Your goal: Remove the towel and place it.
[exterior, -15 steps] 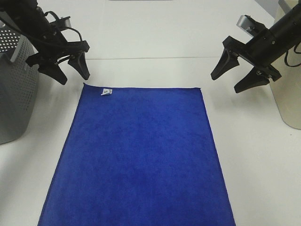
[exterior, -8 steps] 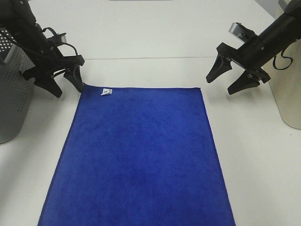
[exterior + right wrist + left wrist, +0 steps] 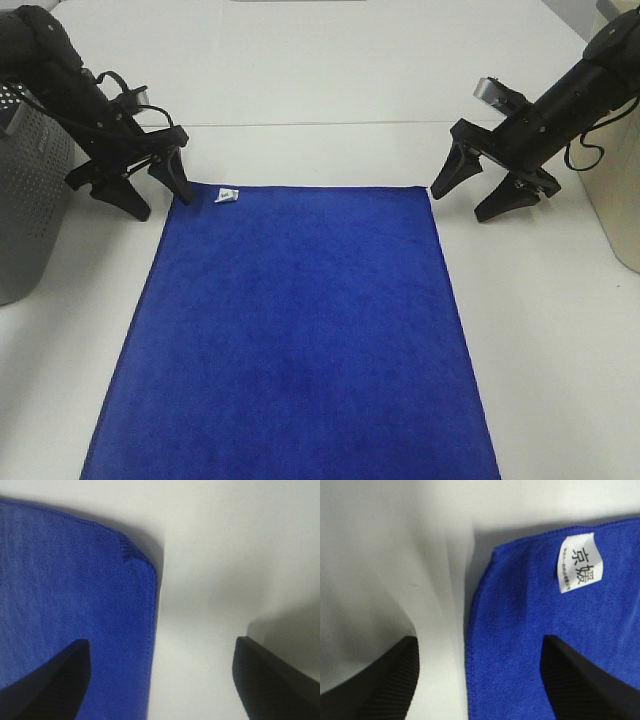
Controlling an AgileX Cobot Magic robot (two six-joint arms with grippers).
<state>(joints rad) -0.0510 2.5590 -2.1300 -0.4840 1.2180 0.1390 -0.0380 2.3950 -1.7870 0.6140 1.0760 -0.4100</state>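
Note:
The royal-blue towel point(image 3: 295, 330) lies flat on the white table, its white tag point(image 3: 227, 195) at the far left corner. My left gripper point(image 3: 160, 202) is open and low, straddling that far left corner; the left wrist view shows the towel's corner point(image 3: 530, 630) between the two fingers point(image 3: 385, 680) and the tag off to the right. My right gripper point(image 3: 464, 203) is open and low, straddling the far right corner; in the right wrist view the towel's corner point(image 3: 75, 605) lies by one finger point(image 3: 45, 685), the other finger over bare table.
A grey perforated basket point(image 3: 30, 200) stands at the left edge, close behind my left arm. A beige container point(image 3: 620, 190) stands at the right edge, behind my right arm. The white table point(image 3: 330, 90) extends beyond the towel's far edge.
Both grippers have come down and inward, from above the table toward the towel's two far corners. Both stay open. The towel has not moved.

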